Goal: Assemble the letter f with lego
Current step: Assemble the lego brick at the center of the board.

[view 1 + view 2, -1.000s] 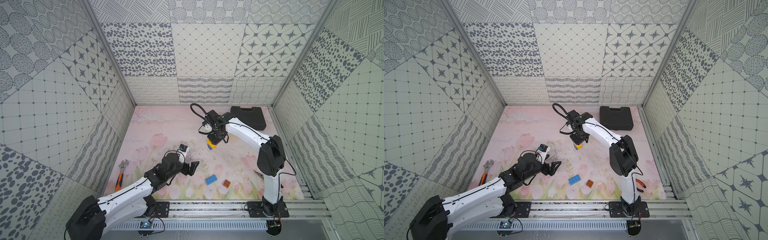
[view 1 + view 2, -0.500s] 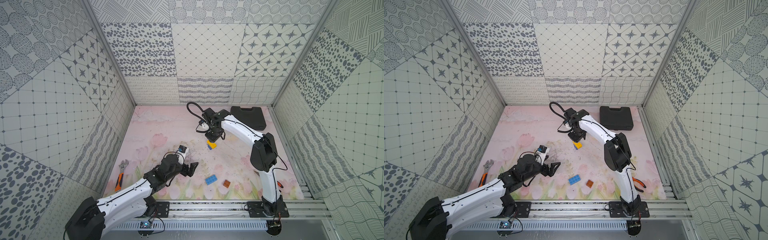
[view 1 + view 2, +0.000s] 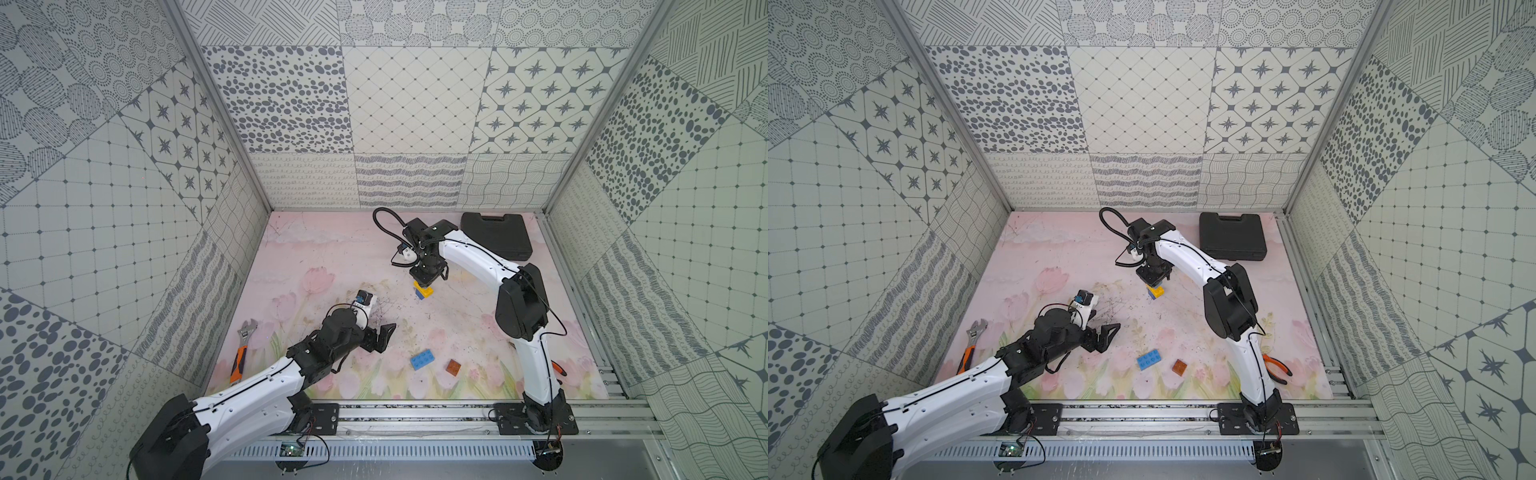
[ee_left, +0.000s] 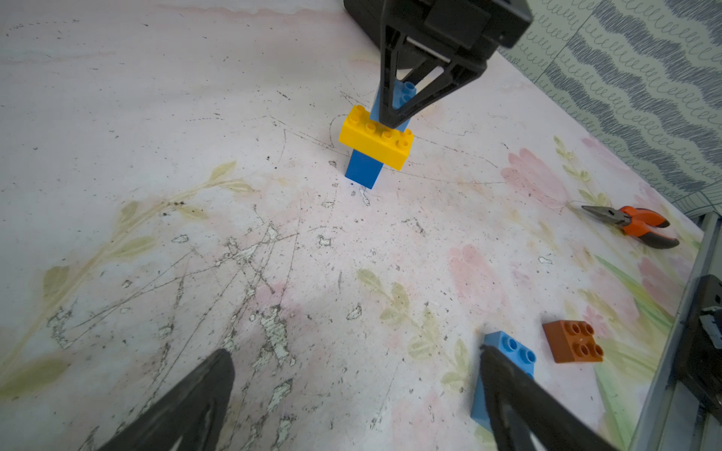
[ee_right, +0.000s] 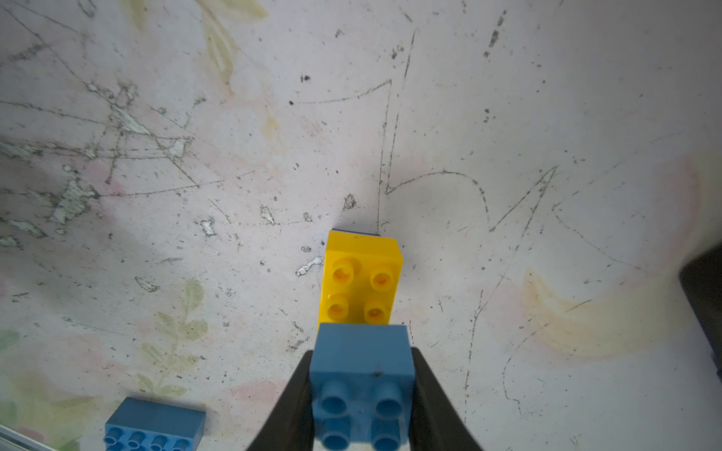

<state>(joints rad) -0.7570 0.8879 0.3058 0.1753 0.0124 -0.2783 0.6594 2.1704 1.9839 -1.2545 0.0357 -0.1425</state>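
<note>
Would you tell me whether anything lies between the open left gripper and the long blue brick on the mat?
Nothing visible does. The left gripper hangs open near the long blue brick, with only bare mat between them; the brown brick lies on that brick's far side.

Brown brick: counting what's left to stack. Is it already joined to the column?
No, the brown brick lies loose on the mat, away from the column.

Twin white arms, black joints.
Left arm [image 3: 249,386], right arm [image 3: 469,253]: white shells, black elbow housings, thin black cables; right gripper [image 4: 395,117] black, triangular open-frame fingers [image 4: 388,58].
</note>
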